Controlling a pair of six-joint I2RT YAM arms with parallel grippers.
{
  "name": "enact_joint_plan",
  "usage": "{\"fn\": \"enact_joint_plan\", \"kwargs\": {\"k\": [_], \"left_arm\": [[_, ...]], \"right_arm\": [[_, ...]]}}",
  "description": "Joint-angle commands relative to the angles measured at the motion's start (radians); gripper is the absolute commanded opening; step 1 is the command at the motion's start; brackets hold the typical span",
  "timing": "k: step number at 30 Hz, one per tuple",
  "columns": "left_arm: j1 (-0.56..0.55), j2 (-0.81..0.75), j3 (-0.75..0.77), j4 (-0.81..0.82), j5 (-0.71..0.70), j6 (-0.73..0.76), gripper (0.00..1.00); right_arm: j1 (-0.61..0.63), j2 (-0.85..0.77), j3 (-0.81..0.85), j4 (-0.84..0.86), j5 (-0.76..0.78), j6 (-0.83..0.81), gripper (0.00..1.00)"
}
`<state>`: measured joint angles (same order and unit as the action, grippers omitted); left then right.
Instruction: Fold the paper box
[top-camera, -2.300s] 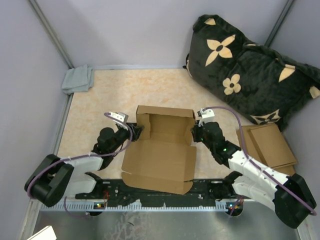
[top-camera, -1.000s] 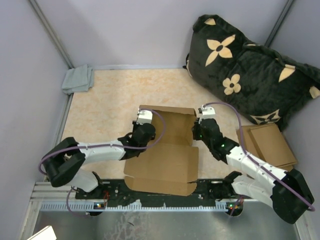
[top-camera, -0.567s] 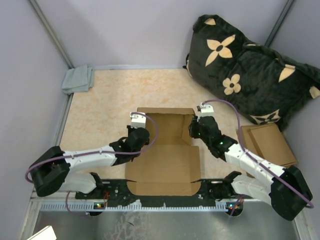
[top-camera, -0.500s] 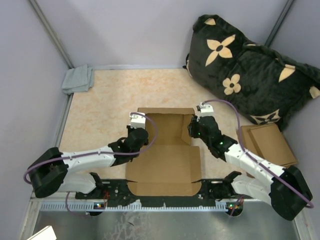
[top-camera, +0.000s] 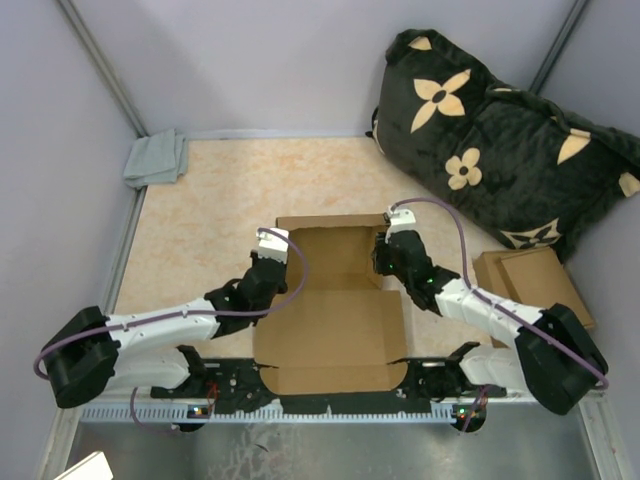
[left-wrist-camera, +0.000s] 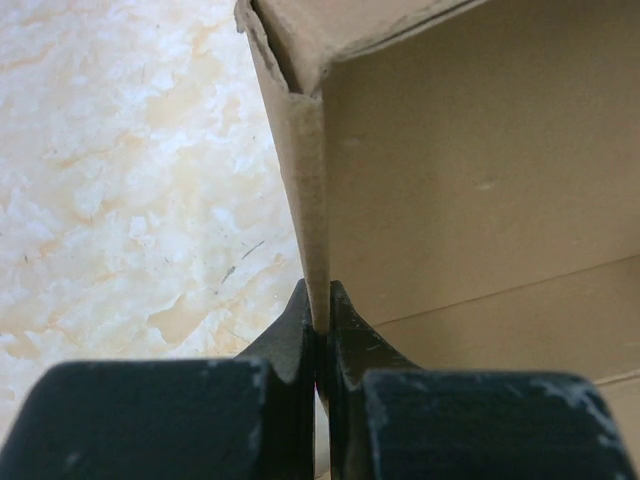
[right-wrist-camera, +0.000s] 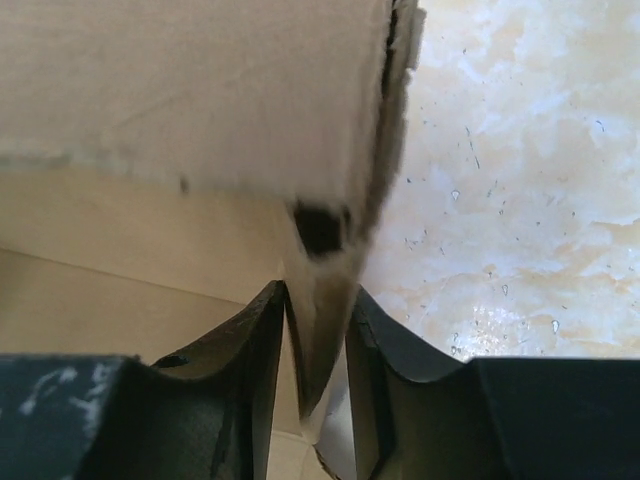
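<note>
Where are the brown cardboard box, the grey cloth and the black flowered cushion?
brown corrugated cardboard box (top-camera: 330, 330), top view, flat near panel.
folded grey cloth (top-camera: 157, 158), top view, centre.
black cushion with tan flowers (top-camera: 500, 150), top view, centre.

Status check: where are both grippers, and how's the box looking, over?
Copy: left gripper shut on the paper box, left wall. Then right gripper shut on the right wall. Both walls upright, near panel flat. Spare cardboard stack sits apart, at right.
</note>
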<state>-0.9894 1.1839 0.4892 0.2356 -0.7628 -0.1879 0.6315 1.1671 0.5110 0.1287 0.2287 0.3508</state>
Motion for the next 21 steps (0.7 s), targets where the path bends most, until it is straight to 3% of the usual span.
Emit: {"fn": "enact_joint_plan", "kwargs": {"k": [1, 8, 14, 21], "left_arm": [[-0.022, -0.045, 0.009, 0.063, 0.16, 0.051, 0.0], [-0.024, -0.051, 0.037, 0.0, 0.151, 0.045, 0.0], [-0.031, -0.043, 0.089, -0.096, 0.101, 0.037, 0.0], [-0.036, -0.03, 0.109, -0.129, 0.072, 0.041, 0.0]], "right_arm": [[0.012, 0.061, 0.056, 0.047, -0.06, 0.005, 0.28], [0.013, 0.133, 0.098, -0.034, 0.05, 0.031, 0.0], [0.014, 0.167, 0.122, -0.113, 0.179, 0.045, 0.0], [0.019, 0.169, 0.117, -0.102, 0.158, 0.028, 0.0]]}}
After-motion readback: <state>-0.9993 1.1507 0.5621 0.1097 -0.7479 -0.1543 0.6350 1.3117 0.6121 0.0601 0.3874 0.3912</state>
